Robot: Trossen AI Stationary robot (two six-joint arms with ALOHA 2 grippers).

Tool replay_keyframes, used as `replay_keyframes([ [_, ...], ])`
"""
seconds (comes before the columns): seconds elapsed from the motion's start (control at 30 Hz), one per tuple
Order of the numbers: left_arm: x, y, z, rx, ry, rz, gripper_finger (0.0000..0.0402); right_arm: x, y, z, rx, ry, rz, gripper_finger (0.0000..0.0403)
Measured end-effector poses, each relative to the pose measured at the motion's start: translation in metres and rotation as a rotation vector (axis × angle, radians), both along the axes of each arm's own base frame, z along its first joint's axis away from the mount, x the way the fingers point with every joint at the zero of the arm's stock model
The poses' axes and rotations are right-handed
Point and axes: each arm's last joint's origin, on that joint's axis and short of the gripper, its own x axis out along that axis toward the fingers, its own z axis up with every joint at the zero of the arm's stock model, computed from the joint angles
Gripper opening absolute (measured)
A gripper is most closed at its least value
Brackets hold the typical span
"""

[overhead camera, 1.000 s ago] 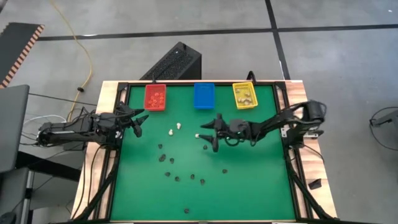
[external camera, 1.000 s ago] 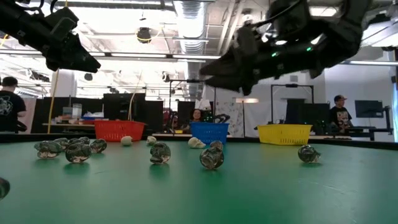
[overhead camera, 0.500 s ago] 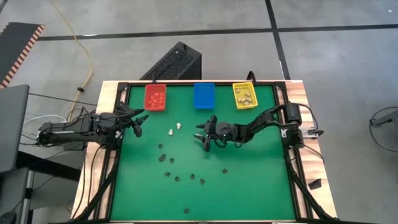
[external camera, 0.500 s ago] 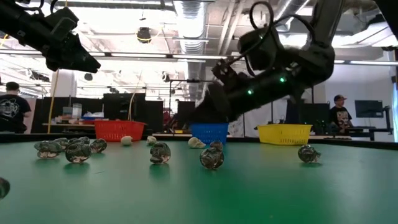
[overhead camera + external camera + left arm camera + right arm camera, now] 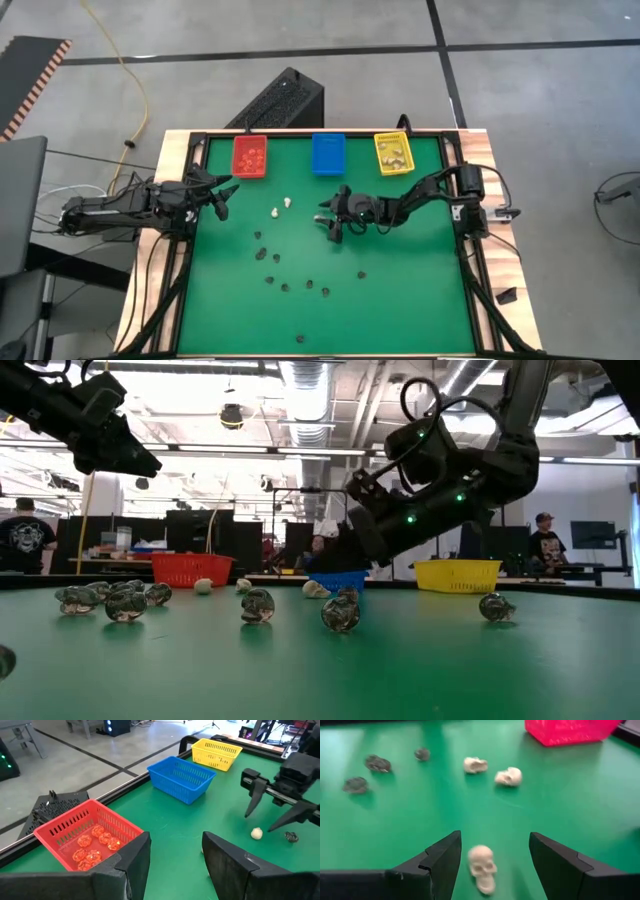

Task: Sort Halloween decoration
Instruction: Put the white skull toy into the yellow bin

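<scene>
Your right arm is stretched out toward the middle of the surface, wrist tipped down, right tool (image 5: pixel 331 222) low with its fingers (image 5: pixel 440 865) spread wide. Your left arm is parked along the left edge, left tool (image 5: pixel 222 195) up off the surface, fingers (image 5: pixel 135 857) apart too.

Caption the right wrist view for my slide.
Open right gripper straddles a cream skull on the green table.

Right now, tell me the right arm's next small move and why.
Probably lower a little and close: the right gripper has its jaws open either side of the small cream-white skull trinket on the green table, not yet gripping it.
</scene>
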Motion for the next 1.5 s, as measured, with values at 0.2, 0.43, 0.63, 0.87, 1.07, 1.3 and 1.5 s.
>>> replay_keyframes([
  [0.2, 0.0, 0.0, 0.0, 0.0, -0.001, 0.0, 0.0169, -0.001, -0.005, 0.0, 0.001, 0.005, -0.013, 0.0265],
  [0.43, 0.0, 0.0, 0.0, -0.001, -0.001, 0.0, 0.0169, -0.001, -0.005, 0.0, 0.001, 0.002, -0.012, 0.0265],
  [0.63, 0.0, 0.0, 0.0, -0.001, -0.001, 0.0, 0.0169, -0.001, -0.005, -0.001, 0.002, 0.007, -0.011, 0.0265],
  [0.87, 0.0, 0.0, 0.0, -0.001, -0.001, 0.001, 0.0169, 0.0, -0.001, -0.001, 0.002, 0.01, 0.0, 0.0265],
  [1.07, 0.0, 0.0, 0.0, -0.001, -0.001, 0.0, 0.0169, 0.0, 0.001, -0.001, 0.002, 0.011, 0.005, 0.0265],
  [1.3, 0.0, 0.0, 0.0, -0.001, -0.001, 0.001, 0.0169, 0.007, 0.001, -0.006, 0.001, 0.004, 0.005, 0.0265],
  [1.5, 0.0, 0.0, 0.0, 0.0, -0.001, 0.001, 0.0169, 0.02, 0.001, -0.021, -0.012, 0.032, 0.01, 0.0265],
])
